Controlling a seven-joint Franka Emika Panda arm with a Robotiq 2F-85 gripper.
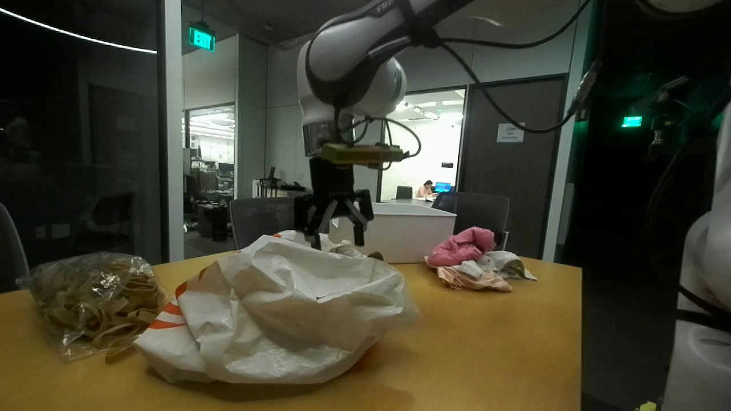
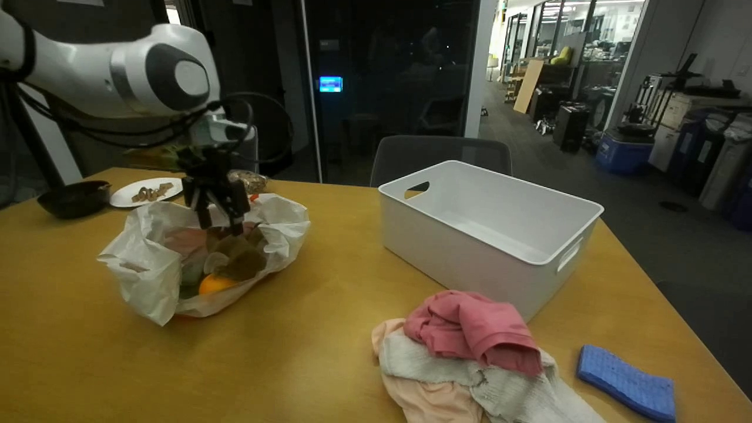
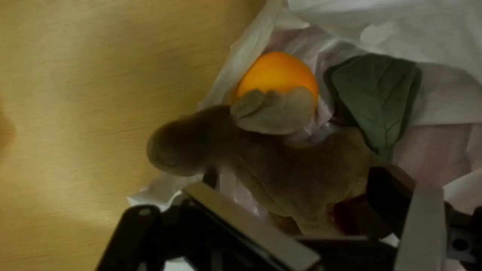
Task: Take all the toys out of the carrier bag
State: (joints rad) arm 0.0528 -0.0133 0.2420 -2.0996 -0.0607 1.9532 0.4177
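At least three toys are seen inside the white carrier bag (image 2: 141, 270): a brown plush animal (image 3: 297, 165), a round orange toy (image 3: 278, 73) and a green leaf-shaped toy (image 3: 378, 98); a dark red item (image 3: 350, 214) is partly hidden. The carrier bag is set, mouth open, inward from the far left corner of the wooden counter (image 2: 329, 264) in an exterior view. The gripper (image 2: 221, 229) is held pointing down at the mouth, its fingers (image 3: 423, 226) spread wide with the brown plush animal's body between them; nothing is seen gripped, and contact cannot be told. The task is judged barely begun: as far as is shown, no toy has been taken out, and all are left, the brown plush animal probably first. A clear bag of brown strips (image 1: 94, 302) is seen near the far edge. In an exterior view, a black pan (image 2: 73, 198) and a white plate (image 2: 121, 195) with brown scraps (image 2: 151, 192) are placed by the far left corner, and a white bin (image 2: 458, 258) beside the right edge, with a pink cloth (image 2: 470, 329) and paler cloths (image 2: 458, 370) heaped in front and a blue sponge (image 2: 627, 380) near that edge.
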